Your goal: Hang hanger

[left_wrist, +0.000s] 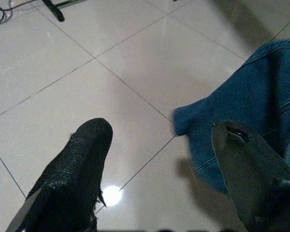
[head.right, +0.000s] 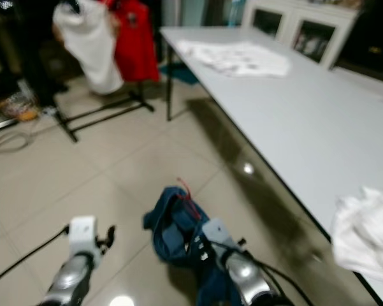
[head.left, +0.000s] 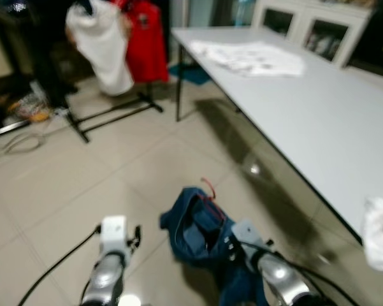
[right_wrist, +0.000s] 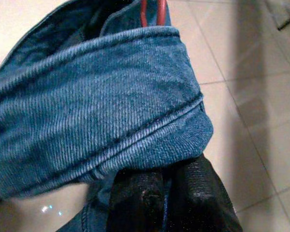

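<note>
**Denim on red hanger held low over the tiles**

The thin red wire hanger (right_wrist: pixel 152 10) pokes from the collar of a blue denim garment (right_wrist: pixel 96 106), which the right pincer (right_wrist: pixel 171 186) clamps by its fold, above the beige tiled floor (head.left: pixel 83 191). No writing is legible. The left pincer (left_wrist: pixel 159 145) hangs beside it, fingers apart, over the open floor

no text, label, brand or number can be read anywhere. the white cloth (head.left: pixel 248 58) on the counter (head.left: pixel 318 115) bears faint grey marks, too blurred to make out.
</note>
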You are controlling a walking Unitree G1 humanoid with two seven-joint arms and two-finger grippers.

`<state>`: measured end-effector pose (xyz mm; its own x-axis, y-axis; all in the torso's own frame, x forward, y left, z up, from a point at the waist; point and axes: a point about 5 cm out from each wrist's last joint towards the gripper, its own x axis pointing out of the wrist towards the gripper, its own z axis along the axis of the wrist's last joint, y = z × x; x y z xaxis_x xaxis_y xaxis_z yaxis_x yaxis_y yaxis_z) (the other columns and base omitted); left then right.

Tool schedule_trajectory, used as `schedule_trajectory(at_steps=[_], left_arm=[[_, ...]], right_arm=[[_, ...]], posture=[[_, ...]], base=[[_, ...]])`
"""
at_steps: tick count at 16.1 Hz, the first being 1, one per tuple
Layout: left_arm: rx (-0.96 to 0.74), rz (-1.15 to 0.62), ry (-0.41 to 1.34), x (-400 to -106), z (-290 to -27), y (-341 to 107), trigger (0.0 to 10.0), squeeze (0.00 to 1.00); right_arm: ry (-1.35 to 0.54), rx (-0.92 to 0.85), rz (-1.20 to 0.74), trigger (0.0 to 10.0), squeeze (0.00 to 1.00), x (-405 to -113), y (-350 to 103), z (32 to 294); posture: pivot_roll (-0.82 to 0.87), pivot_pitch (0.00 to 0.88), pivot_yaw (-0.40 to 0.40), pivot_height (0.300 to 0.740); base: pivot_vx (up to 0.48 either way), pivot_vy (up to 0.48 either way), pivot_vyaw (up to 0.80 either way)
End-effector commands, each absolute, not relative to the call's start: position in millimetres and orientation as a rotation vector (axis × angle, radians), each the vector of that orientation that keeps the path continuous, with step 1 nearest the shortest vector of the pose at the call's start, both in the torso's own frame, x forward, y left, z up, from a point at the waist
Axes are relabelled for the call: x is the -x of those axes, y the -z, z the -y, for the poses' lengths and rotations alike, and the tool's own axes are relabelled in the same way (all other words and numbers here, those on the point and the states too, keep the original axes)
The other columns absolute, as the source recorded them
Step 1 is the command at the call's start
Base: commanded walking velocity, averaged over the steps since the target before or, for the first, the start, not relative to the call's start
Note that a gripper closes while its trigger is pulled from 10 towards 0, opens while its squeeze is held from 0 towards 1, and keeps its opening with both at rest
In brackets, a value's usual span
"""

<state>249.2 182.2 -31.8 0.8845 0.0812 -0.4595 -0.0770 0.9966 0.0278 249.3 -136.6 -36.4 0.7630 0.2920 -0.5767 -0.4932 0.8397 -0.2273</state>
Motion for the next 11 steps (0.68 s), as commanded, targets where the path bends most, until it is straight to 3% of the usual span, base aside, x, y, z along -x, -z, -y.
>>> schedule_trajectory(at_steps=[1, 3, 11], left_arm=[[-0.024, -0.51, -0.091, -243.0, -182.9, 37.5, 10.0, 0.0], [-0.031, -0.517, -0.087, -241.2, -181.9, 39.1, 10.0, 0.0], [-0.093, -0.618, -0.03, -223.4, -177.8, 54.3, 10.0, 0.0]], right_arm=[[-0.475, 0.408, -0.504, 10.0, 0.0, -255.9, 29.8, 130.7], [-0.486, 0.404, -0.508, 10.0, 0.0, -253.4, 31.7, 127.6], [-0.421, 0.36, -0.634, 10.0, 0.0, -223.1, 55.2, 149.3]], posture=[[0.07, 0.065, -0.049, 0.74], [0.07, 0.067, -0.051, 0.74], [0.05, 0.076, -0.052, 0.74]], base=[[0.0, 0.0, 0.8], [0.0, 0.0, 0.8], [0.0, 0.0, 0.0]])
